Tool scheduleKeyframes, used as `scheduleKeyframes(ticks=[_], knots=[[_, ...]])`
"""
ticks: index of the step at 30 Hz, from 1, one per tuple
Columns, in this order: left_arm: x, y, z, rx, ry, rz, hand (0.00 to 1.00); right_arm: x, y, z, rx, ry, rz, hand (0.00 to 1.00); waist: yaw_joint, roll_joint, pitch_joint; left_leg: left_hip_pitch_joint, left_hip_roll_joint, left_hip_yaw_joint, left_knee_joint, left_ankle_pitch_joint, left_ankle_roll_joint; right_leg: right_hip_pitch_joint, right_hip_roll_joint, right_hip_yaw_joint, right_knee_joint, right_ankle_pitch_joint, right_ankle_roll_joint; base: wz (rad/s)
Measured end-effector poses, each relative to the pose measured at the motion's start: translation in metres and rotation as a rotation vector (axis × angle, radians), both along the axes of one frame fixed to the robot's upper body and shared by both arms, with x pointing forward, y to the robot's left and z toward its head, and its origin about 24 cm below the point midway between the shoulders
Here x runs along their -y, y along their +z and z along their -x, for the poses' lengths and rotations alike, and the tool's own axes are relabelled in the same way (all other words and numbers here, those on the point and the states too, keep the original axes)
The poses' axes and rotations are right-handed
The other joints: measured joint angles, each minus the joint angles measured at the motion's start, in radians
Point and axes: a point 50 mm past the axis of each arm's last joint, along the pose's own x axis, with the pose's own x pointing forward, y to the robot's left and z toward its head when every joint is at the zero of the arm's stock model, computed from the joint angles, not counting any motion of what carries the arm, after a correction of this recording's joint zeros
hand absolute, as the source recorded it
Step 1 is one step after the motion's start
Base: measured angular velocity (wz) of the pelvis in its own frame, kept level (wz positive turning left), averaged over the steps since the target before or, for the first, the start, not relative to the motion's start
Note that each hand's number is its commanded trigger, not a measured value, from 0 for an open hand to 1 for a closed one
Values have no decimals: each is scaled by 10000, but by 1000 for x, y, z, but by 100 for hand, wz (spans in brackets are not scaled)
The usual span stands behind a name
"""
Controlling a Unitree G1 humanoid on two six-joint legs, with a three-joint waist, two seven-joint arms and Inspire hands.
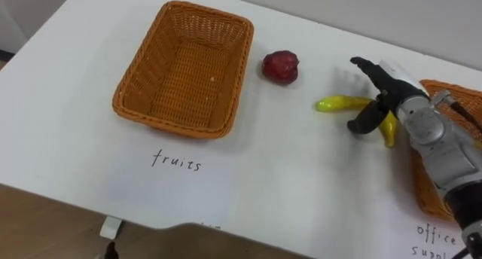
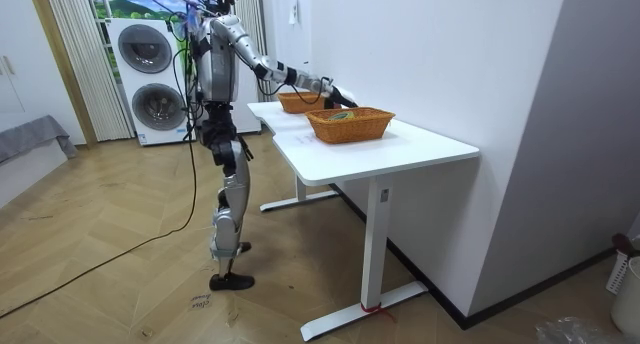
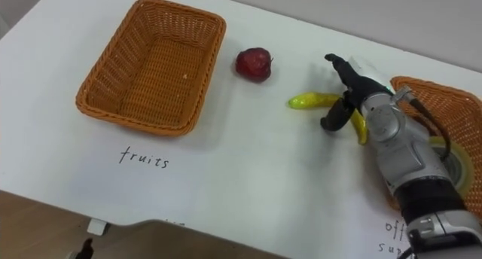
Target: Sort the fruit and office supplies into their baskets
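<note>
A yellow banana (image 1: 335,103) lies on the white table (image 1: 301,184), right of the middle. My right hand (image 1: 392,89) is over its right part, open: the fingers stretch out above it and the thumb points down on the near side. The hand covers the middle of the banana. A dark red apple (image 1: 280,66) sits to the left of the banana, apart from it. Further left stands the wicker fruits basket (image 1: 169,122), with nothing in it. The office supplies basket (image 3: 422,89) stands at the right edge, partly behind my forearm.
Handwritten labels lie on the table in front of each basket. A roll of tape (image 3: 454,167) lies in the right basket. In the room view I stand at the table's long side, with washing machines (image 2: 155,79) behind me.
</note>
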Motion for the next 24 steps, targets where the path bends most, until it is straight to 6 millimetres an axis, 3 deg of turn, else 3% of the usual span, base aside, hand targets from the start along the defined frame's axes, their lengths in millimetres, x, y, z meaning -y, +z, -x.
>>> scheduleKeyframes(ticks=[5,16,24], knots=[[-1,1,-4,109,-10,-73,0,-3,-2,0,-389,301,196,0,24,-95,5,7,6,78,2,0,-1,-4,3,44,0,1,-1,0],[-7,4,-5,157,-13,-331,0,-4,2,-6,-982,556,118,0,-7,-49,34,-157,-8,-34,28,86,-28,-133,19,216,-6,7,-11,1],[-6,3,-5,139,-110,-351,0,-1,-6,-4,-1649,534,-165,0,8,-37,43,-157,-5,-78,25,150,-58,-115,29,220,-2,14,-23,2]])
